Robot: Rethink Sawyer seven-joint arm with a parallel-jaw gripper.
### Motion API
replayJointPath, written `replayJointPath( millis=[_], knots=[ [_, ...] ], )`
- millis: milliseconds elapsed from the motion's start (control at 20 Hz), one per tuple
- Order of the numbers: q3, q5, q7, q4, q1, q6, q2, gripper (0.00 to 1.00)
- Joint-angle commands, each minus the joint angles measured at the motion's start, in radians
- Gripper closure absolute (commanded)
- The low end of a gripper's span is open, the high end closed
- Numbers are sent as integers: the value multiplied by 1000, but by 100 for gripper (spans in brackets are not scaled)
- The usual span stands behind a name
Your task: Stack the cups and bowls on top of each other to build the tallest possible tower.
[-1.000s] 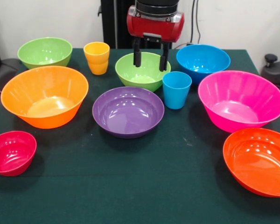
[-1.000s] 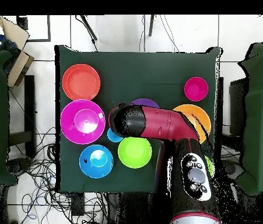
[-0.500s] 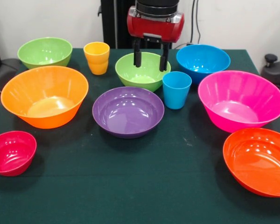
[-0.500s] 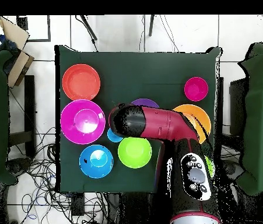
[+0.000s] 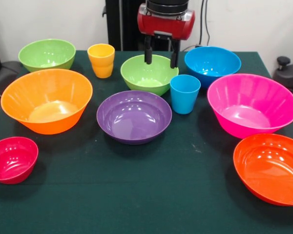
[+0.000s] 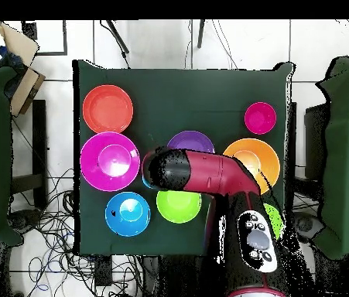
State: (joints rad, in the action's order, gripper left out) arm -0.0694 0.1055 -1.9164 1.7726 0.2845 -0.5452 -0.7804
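All cups and bowls stand apart on the green table (image 5: pixel 185 195); nothing is stacked. My gripper (image 5: pixel 161 55) is open and empty, hanging over the gap between the purple bowl and the middle green bowl (image 5: pixel 149 75). The light blue cup (image 5: pixel 184 93) stands just right of that bowl, the yellow-orange cup (image 5: pixel 101 60) to its left. In front is the purple bowl (image 5: pixel 134 116). The small crimson bowl (image 5: pixel 12 159) sits at the near left. In the overhead view the arm (image 6: pixel 208 172) hides both cups and lies between the purple bowl (image 6: pixel 191 142) and the green bowl (image 6: pixel 179 207).
A second green bowl (image 5: pixel 47 53) and the large orange bowl (image 5: pixel 46 100) are on the left. The blue bowl (image 5: pixel 212 63), large pink bowl (image 5: pixel 245 103) and red-orange bowl (image 5: pixel 270 167) are on the right. A strip of bare cloth runs along the near edge.
My gripper has shifted slightly back toward the pedestal, still open. The cups and bowls have not moved.
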Motion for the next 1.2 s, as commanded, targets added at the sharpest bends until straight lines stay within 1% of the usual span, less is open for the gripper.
replayJointPath(
  millis=[50,250,400,500,550,650,750,850,950,1150,1200],
  knots=[
    [-64,-2,-89,161,-24,46,-18,0],
    [-59,41,-56,205,-22,73,-34,0],
    [-81,112,24,210,-7,114,-8,0],
    [-115,161,89,223,14,148,7,0],
    [-138,173,111,241,32,160,11,0],
    [-164,229,145,240,42,192,22,0],
    [-187,315,193,213,44,231,42,0],
    [-215,395,242,174,46,222,54,0],
    [-220,453,246,146,30,205,42,0],
    [-285,471,225,147,65,159,32,0],
    [-307,464,223,150,82,142,36,0]
  ],
)
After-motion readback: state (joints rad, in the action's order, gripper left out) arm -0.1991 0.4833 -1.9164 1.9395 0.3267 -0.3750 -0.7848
